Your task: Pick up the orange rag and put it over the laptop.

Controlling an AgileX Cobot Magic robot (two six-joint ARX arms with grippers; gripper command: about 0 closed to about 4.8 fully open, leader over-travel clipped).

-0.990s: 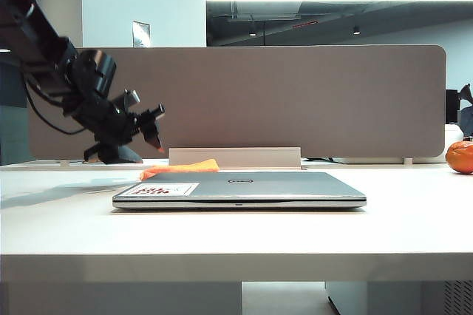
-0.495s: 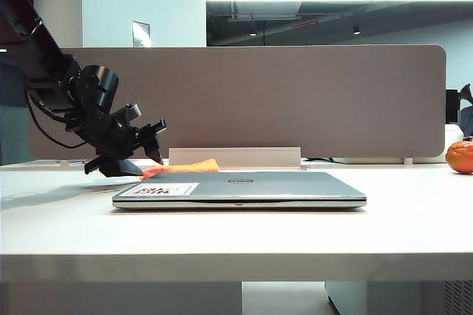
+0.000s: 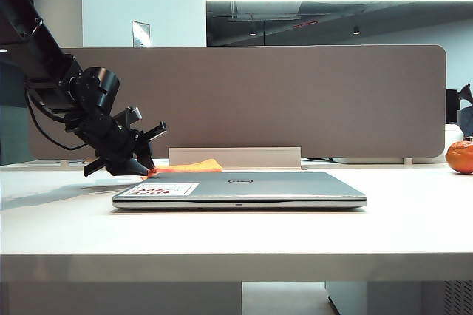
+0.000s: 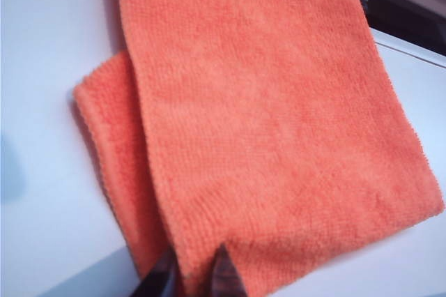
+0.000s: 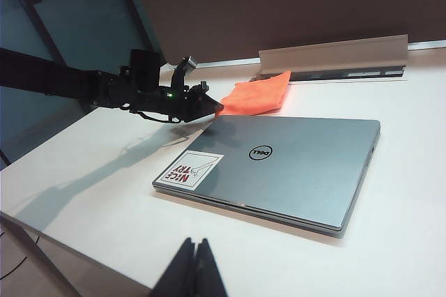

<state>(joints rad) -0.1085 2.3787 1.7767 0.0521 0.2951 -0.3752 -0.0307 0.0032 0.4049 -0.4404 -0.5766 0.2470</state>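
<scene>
The orange rag (image 3: 181,168) lies folded flat on the white table, just behind the left rear corner of the closed silver laptop (image 3: 259,185). My left gripper (image 3: 150,169) slants down onto the rag's left end. In the left wrist view the rag (image 4: 265,116) fills the picture, and the left gripper (image 4: 194,272) has its two dark fingertips pinched on a fold at the cloth's near edge. The right wrist view shows the laptop (image 5: 293,161), the rag (image 5: 258,93) and the left gripper (image 5: 217,109) from afar. My right gripper (image 5: 195,242) hovers shut and empty over the table's front.
A round glossy orange fruit (image 3: 460,157) sits at the far right of the table. A brown partition panel (image 3: 295,100) closes off the back, with a white raised strip (image 3: 235,157) at its foot right behind the rag. The table's front edge (image 3: 236,256) runs below the laptop.
My left gripper has come down onto the rag's left end, and its jaws have gone from wide open to pinched on the cloth. The laptop has not moved, but the rag has shifted slightly to the right.
</scene>
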